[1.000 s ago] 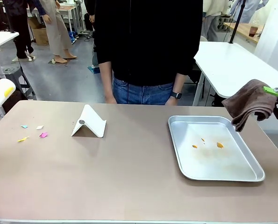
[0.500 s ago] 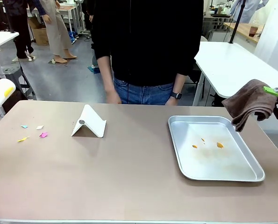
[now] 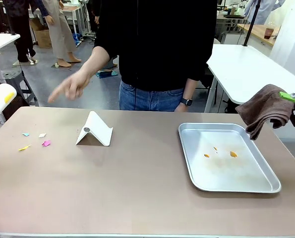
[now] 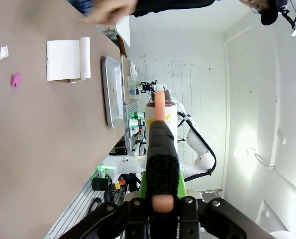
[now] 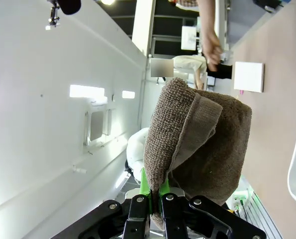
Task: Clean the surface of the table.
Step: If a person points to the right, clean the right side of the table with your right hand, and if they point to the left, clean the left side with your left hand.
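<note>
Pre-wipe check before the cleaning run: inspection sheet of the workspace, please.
surface: beige-brown matte table, small coloured paper scraps near its left end.
job's things: brown folded towel; white lint roller.
clutter: white folded card stand; silver metal tray holding orange crumbs.
grippers: left tool shut on roller; right tool shut on towel.
cables: black one along the other robot arm, more beside the table's rail.
surroundings: person's hand raised at far edge, pointing left.
</note>
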`<state>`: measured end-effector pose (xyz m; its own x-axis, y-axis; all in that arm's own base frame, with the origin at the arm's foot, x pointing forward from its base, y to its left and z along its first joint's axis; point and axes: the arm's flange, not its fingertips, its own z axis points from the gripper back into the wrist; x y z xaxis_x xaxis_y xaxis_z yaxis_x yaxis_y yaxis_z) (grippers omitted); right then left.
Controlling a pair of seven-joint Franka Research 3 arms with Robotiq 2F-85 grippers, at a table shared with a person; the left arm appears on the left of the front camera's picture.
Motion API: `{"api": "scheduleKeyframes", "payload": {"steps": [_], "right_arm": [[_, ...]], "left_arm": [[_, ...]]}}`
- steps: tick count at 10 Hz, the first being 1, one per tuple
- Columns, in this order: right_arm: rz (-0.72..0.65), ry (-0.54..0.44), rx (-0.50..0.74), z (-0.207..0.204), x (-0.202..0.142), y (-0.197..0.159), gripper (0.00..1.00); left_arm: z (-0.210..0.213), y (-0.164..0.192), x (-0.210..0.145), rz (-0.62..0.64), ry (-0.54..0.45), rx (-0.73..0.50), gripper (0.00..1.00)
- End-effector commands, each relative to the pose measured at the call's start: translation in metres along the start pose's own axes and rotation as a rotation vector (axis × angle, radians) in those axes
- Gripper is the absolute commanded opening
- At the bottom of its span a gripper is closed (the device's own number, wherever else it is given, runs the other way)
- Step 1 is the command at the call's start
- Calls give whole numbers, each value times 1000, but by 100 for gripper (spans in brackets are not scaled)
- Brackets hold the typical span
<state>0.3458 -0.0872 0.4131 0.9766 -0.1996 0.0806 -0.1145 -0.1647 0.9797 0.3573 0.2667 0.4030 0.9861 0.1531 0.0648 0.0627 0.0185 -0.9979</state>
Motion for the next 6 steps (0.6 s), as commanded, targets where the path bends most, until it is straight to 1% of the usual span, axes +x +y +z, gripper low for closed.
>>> {"api": "scheduleKeyframes", "payload": {"steps": [1, 6], "right_arm": [[4, 6, 13, 3, 1, 4, 0], [4, 6, 13, 3, 1, 4, 0]], "left_arm": [[-1, -3, -5, -10, -1, -12, 0], [-1, -3, -5, -10, -1, -12, 0]]}}
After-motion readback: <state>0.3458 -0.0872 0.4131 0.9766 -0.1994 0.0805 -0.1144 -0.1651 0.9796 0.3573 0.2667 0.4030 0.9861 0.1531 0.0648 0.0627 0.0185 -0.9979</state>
